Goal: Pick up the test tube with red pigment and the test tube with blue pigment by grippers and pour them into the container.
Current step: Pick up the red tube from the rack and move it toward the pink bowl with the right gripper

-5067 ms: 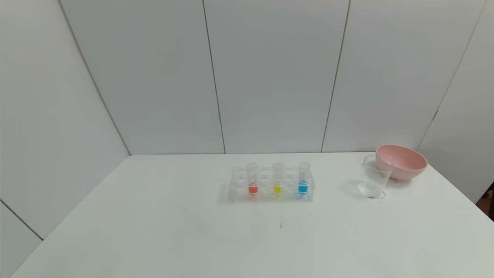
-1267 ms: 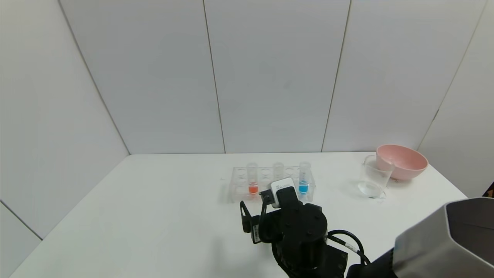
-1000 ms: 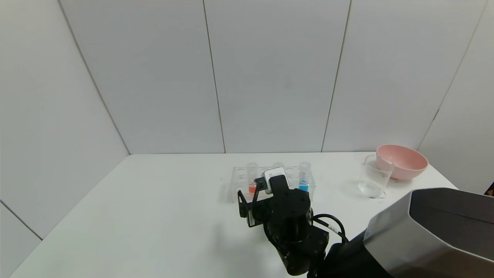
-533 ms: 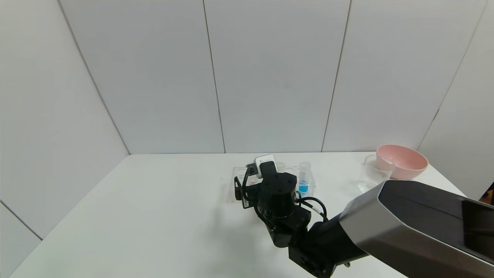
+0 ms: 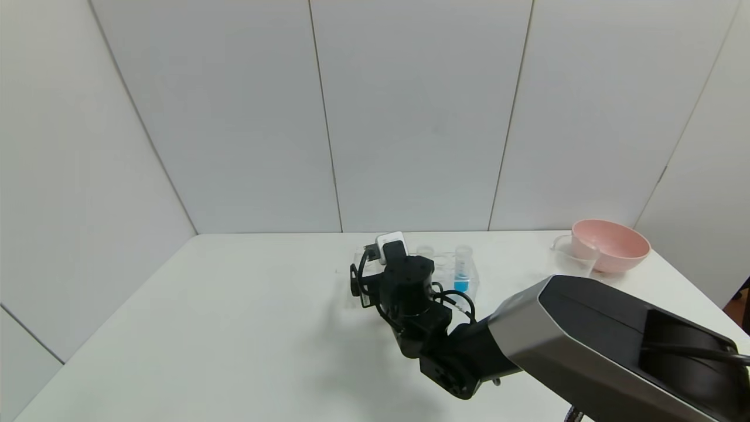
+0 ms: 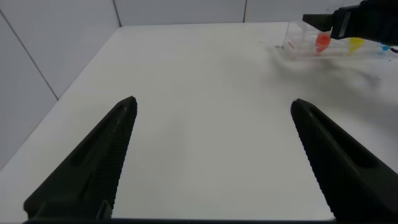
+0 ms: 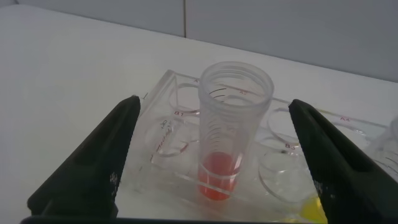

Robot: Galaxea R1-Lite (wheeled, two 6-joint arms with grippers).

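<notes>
The red-pigment tube [image 7: 233, 124] stands upright in the clear rack [image 7: 174, 134]. My right gripper [image 7: 214, 101] is open, with one finger on each side of the tube and not touching it. In the head view the right wrist [image 5: 407, 284] hides this tube. The blue-pigment tube [image 5: 462, 275] stands at the rack's right end. The clear container [image 5: 567, 253] stands at the far right, partly behind my right arm. My left gripper [image 6: 214, 101] is open and empty, high over the bare table, well to the left of the rack [image 6: 305, 43].
A tube with yellow liquid [image 7: 314, 211] stands in the rack's middle, its top showing in the head view [image 5: 425, 251]. A pink bowl [image 5: 609, 245] sits just behind the container. My right arm's grey link [image 5: 597, 340] spans the table's front right.
My right arm came in from the front right and moved forward and left to the rack. Its open fingers now stand on either side of the red tube. The tubes have not moved.
</notes>
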